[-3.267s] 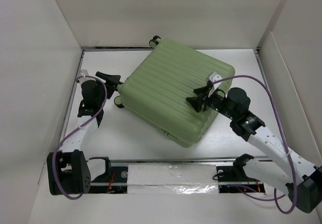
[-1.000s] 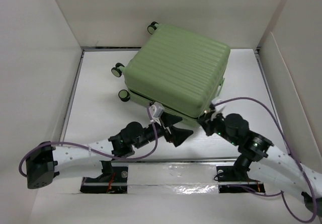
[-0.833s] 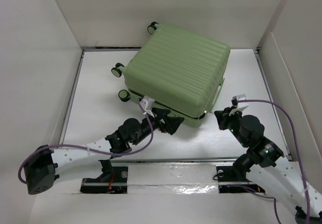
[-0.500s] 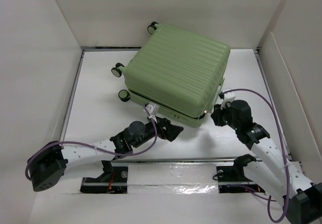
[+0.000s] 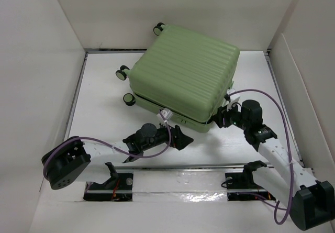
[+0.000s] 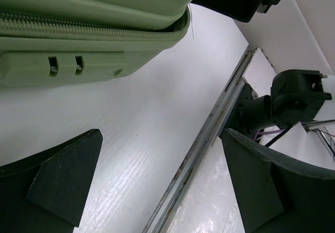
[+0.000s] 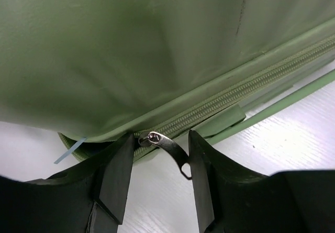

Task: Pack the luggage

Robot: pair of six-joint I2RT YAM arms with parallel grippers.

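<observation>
The right tool [image 7: 158,145], half spread around the zipper pull [image 7: 170,151] of the luggage [image 7: 131,44], should close squarely on it first; the left tool [image 6: 162,178] is spread wide

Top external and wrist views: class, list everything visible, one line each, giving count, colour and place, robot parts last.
luggage: one, light green, closed, lying flat mid-scene.
wheels: three showing, black, luggage's left end.
zipper pull: one, silver, luggage's near right corner.
table: one, white, under everything.
left gripper: one, black, open, before the luggage's near edge.
right gripper: one, black, open, either side of the zipper pull.
</observation>
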